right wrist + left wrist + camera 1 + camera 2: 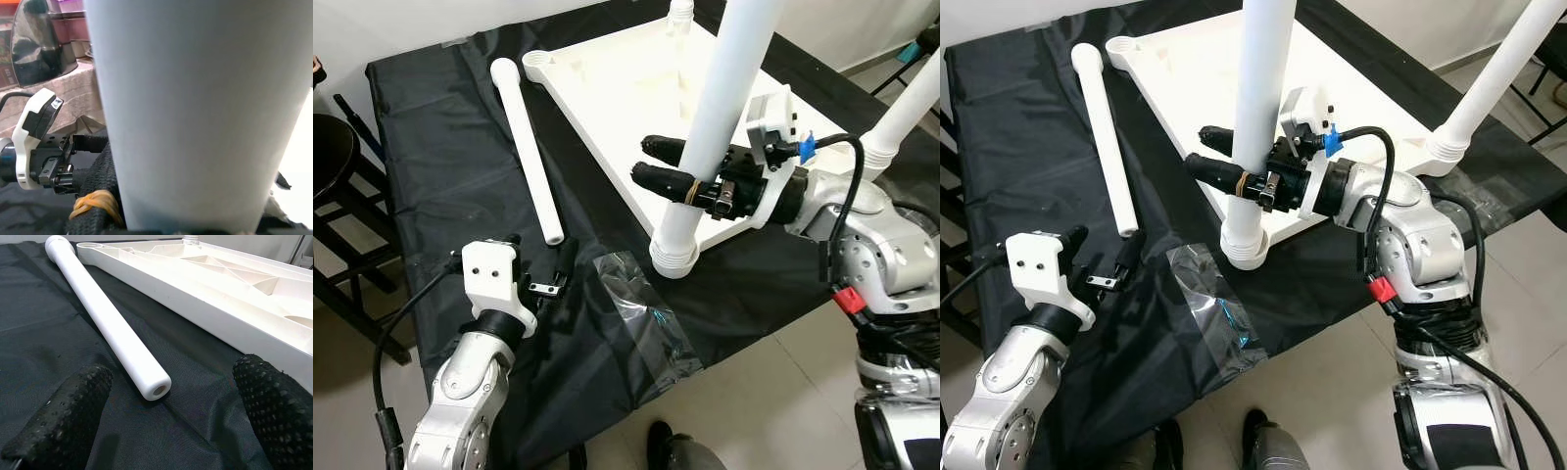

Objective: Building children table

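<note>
Since the tabletop (pixel 607 88) is lying upside down on the black cloth (pixel 440 166), you can count progress pretty easily: 3 legs look like they're standing in corner sockets, and 1 is left. The near leg (pixel 715 117) is upright in the corner closest to the robot, and the right gripper (pixel 668 166) has its 2 fingers closed around it, 1 each side, low on the tube. Another leg (pixel 1489 83) stands at the right corner, and the base of a 3rd (pixel 680 12) pokes up at the far corner.

Still to go is the loose leg (pixel 530 147), flat on the cloth just beside the tabletop's left edge, with its top end near the empty socket (pixel 537 61). The left gripper (pixel 156 431) sits spread wide with nothing in it, lined up on that leg's near end but not touching.

My guess: about 3/4 done, assuming the near leg is fully seated. A scrap of clear wrap (pixel 646 318) lies on the cloth by the front edge.
</note>
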Robot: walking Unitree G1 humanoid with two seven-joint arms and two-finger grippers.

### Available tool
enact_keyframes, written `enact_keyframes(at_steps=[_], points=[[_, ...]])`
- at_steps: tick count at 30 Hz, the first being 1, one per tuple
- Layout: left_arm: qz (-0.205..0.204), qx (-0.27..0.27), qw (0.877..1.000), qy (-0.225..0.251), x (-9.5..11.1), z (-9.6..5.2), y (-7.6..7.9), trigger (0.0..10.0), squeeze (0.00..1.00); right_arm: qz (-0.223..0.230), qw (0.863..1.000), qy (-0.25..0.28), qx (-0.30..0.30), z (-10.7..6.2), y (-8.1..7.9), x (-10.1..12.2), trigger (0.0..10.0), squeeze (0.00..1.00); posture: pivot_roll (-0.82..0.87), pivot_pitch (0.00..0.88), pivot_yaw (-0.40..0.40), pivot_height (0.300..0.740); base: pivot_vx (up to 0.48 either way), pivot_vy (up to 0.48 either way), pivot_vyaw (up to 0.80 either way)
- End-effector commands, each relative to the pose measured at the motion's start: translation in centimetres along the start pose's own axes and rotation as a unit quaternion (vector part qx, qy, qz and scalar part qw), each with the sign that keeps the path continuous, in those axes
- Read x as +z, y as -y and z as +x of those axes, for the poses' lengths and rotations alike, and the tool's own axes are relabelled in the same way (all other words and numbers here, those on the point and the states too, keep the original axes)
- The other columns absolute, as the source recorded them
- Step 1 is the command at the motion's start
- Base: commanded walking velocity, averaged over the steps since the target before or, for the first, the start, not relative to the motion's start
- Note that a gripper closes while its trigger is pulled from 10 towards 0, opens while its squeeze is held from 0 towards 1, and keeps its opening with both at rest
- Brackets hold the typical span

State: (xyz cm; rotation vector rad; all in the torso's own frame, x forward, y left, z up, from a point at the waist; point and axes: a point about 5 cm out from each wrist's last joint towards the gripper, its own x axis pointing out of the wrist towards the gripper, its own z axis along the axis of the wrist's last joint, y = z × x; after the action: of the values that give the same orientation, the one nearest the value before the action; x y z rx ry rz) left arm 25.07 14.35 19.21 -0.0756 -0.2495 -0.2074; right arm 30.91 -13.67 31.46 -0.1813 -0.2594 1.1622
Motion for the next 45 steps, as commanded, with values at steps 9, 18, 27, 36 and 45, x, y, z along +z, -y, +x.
enact_keyframes(at_steps=[9, 18, 27, 36, 45], points=[[0.004, 0.006, 1.000, -0.007, -0.35, -0.26, -0.23, 10.0, 0.00, -0.009, 1.000, -0.009, -0.007, -0.48, -0.01, 0.13, 10.0, 0.00, -0.03, 0.340, -0.017, 0.740, 0.000, 0.000, 0.00], [0.004, 0.005, 1.000, -0.006, -0.35, -0.32, -0.13, 10.0, 0.00, -0.010, 1.000, -0.008, -0.011, -0.48, 0.08, 0.13, 10.0, 0.00, -0.03, 0.337, -0.017, 0.740, 0.000, 0.000, 0.00], [0.005, 0.005, 1.000, -0.006, -0.35, -0.37, 0.00, 10.0, 0.00, -0.011, 1.000, -0.005, -0.017, -0.31, 0.40, 0.06, 10.0, 0.00, -0.02, 0.333, -0.018, 0.740, 0.000, 0.000, 0.00], [0.005, 0.004, 1.000, -0.005, -0.30, -0.41, 0.01, 10.0, 0.00, -0.010, 1.000, -0.003, -0.017, -0.11, 0.47, 0.02, 10.0, 0.00, -0.02, 0.335, -0.018, 0.740, 0.000, 0.000, 0.00], [0.005, 0.005, 1.000, -0.005, -0.26, -0.35, -0.04, 10.0, 0.00, 0.005, 1.000, -0.018, -0.017, 0.27, -0.07, -0.84, 10.0, 0.00, -0.02, 0.342, -0.019, 0.740, 0.000, 0.000, 0.00]])
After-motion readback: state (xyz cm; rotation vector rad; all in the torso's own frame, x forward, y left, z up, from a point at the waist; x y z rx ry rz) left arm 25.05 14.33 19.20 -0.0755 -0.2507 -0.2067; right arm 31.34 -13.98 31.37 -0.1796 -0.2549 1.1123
